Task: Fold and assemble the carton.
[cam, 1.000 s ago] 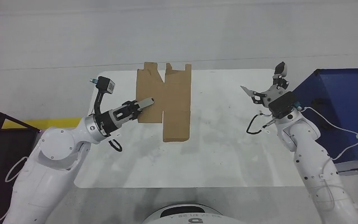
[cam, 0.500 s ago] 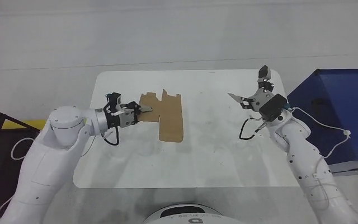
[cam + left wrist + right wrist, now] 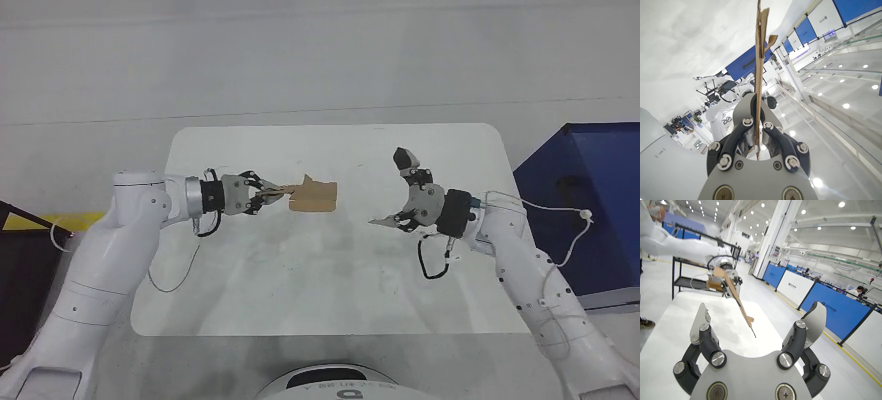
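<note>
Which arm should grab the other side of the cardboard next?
Probably the right. The left gripper is shut on the carton, holding it up; the right gripper is open, empty and facing it.

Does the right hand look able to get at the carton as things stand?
Probably yes: the right hand is open and faces the carton, which the left hand holds edge-on toward it, with nothing between them.

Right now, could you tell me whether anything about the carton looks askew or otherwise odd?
The carton is a flat blank held edge-up above the table, pinched at one end by the left end effector, with a flap bent out at its far end. The right end effector is open, apart from it.
</note>
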`<act>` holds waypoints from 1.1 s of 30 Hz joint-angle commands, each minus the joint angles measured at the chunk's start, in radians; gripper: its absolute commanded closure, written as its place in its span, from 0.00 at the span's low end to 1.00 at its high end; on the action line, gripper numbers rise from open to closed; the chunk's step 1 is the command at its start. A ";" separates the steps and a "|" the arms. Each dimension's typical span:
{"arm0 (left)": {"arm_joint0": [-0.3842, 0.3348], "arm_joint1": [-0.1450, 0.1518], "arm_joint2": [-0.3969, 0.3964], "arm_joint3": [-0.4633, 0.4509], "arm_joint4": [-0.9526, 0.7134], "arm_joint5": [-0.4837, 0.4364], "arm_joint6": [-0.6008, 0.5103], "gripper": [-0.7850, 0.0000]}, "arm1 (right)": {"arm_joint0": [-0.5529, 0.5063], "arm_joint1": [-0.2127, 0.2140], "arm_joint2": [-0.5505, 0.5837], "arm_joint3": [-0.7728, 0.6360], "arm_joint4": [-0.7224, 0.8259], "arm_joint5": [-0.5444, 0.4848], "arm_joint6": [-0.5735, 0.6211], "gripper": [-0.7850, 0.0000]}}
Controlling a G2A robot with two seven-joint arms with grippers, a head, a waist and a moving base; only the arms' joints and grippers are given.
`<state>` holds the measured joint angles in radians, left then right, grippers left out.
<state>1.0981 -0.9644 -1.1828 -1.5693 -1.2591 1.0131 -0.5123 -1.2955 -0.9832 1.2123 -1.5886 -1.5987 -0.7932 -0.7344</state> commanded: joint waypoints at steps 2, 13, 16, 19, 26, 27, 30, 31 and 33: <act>-0.020 -0.014 0.029 0.007 -0.057 -0.008 0.097 1.00 | 0.035 -0.009 -0.056 0.006 -0.015 -0.019 0.019 0.00; -0.041 -0.028 0.081 -0.016 -0.096 -0.001 0.187 1.00 | 0.129 -0.036 -0.163 0.054 -0.017 -0.012 0.065 0.35; -0.042 -0.028 0.087 -0.025 -0.103 -0.001 0.192 1.00 | 0.147 -0.042 -0.181 0.074 -0.008 -0.009 0.072 0.52; -0.042 -0.027 0.093 -0.032 -0.103 -0.001 0.196 1.00 | 0.161 -0.047 -0.195 0.090 -0.003 -0.009 0.078 0.56; -0.048 -0.020 0.104 -0.050 -0.081 -0.001 0.176 1.00 | 0.185 -0.055 -0.225 0.117 -0.005 -0.010 0.096 0.97; -0.050 -0.017 0.108 -0.054 -0.073 -0.001 0.171 1.00 | 0.187 -0.056 -0.227 0.118 -0.004 -0.009 0.095 1.00; -0.052 -0.010 0.109 -0.059 -0.058 -0.001 0.143 0.42 | 0.189 -0.058 -0.230 0.124 0.009 -0.010 0.089 1.00; -0.053 -0.007 0.102 -0.059 -0.055 -0.001 0.129 0.00 | 0.188 -0.059 -0.229 0.129 0.018 -0.011 0.087 1.00; -0.052 -0.001 0.081 -0.058 -0.042 -0.001 0.099 0.00 | 0.185 -0.060 -0.225 0.137 0.052 -0.013 0.080 1.00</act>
<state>1.0452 -0.9690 -1.0881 -1.6283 -1.3090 1.0123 -0.3947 -1.1088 -1.0425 0.9844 -1.4561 -1.5677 -0.8059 -0.6506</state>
